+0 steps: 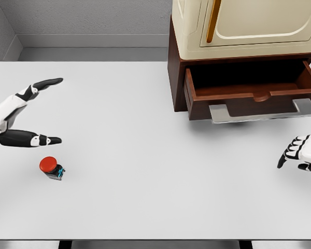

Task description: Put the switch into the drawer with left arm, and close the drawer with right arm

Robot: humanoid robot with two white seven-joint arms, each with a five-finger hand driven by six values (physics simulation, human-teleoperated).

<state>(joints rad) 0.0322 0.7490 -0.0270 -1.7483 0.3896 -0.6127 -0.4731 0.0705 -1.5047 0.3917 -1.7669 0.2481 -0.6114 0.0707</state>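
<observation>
At mid-left the left hand [28,111] is spread wide, holding nothing; the switch [52,168] lies just below it, so lower and close squarely round its body; upper right, the drawer [251,85] stands open; the right hand [300,153] waits, fingers loosely curled, empty

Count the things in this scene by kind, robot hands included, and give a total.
Red-capped push-button switch: 1
Brown wooden cabinet with open drawer: 1
Cream box-shaped appliance on top of cabinet: 1
White table: 1
Robot hands: 2, left hand and right hand
Total: 6
</observation>
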